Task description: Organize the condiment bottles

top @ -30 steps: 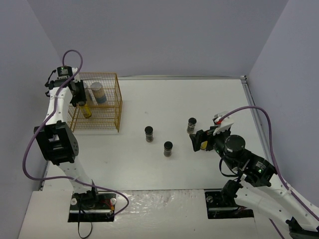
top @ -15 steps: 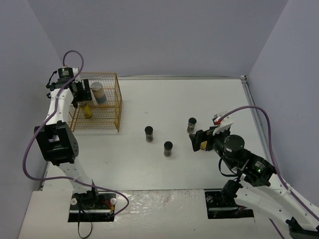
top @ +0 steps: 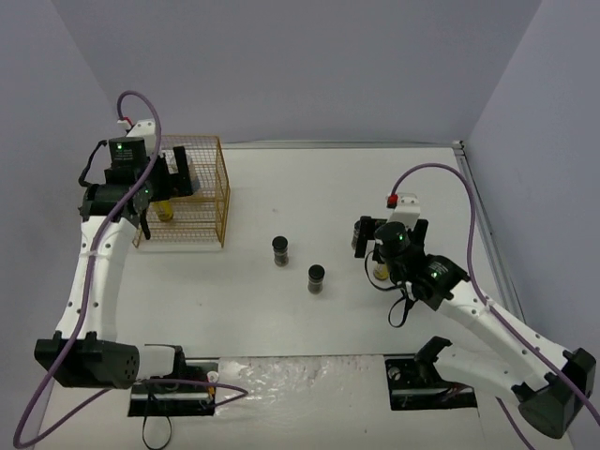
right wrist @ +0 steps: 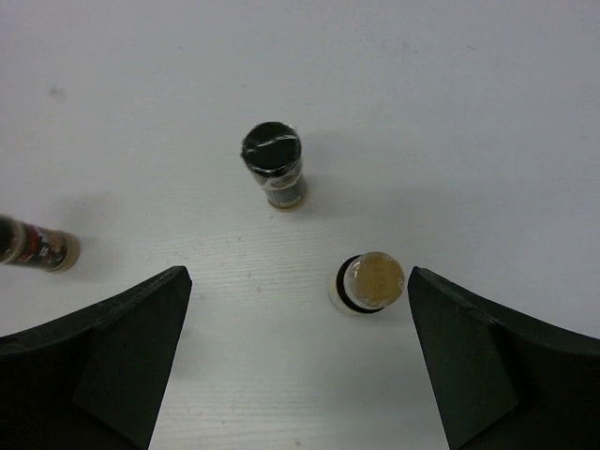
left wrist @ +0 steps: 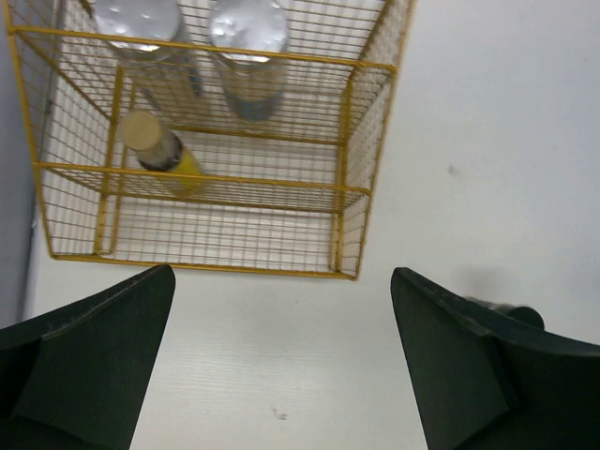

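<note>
The left gripper (left wrist: 281, 281) hangs by the yellow wire basket (top: 214, 187), its fingers far apart. Two pale jars (left wrist: 248, 28) and one yellow bottle (left wrist: 164, 155) sit inside the basket. The right gripper (right wrist: 298, 279) is spread wide over another yellow bottle (right wrist: 372, 281) on the table (right wrist: 469, 94). Three dark jars (top: 279, 250) stand on the table nearby.

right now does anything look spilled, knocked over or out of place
Nothing spilled or tipped. Three dark jars and one yellow bottle stand upright on the table, outside the wire basket holding the other bottles. The open right hand hangs above the yellow bottle, not gripping it.
</note>
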Motion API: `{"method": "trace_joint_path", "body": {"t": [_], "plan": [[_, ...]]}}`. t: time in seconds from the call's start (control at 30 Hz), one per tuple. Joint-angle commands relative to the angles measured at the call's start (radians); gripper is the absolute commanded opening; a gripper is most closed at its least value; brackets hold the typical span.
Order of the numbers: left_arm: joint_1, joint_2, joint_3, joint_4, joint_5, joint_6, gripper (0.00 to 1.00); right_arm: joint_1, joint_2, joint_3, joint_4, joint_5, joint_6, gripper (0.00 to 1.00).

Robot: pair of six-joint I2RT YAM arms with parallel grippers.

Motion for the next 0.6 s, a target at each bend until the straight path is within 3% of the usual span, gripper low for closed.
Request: {"method": "trace_joint_path", "body": {"t": [0.0, 0.33, 0.57], "plan": [[-0.121, -0.137, -0.182, 0.048, 0.016, -0.036, 0.97, -0.137, 0.065, 0.059, 0.013, -0.042, 0.042, 0.96], [-0.194, -0.438, -0.51, 0.206, 0.084, -0.019, 0.97, -0.221, 0.116, -0.002, 0.04, -0.111, 0.035, 0.91], [-0.197, -0.491, -0.578, 0.255, 0.099, -0.005, 0.97, -0.231, 0.075, -0.117, 0.106, -0.124, 0.044, 0.86]]}}
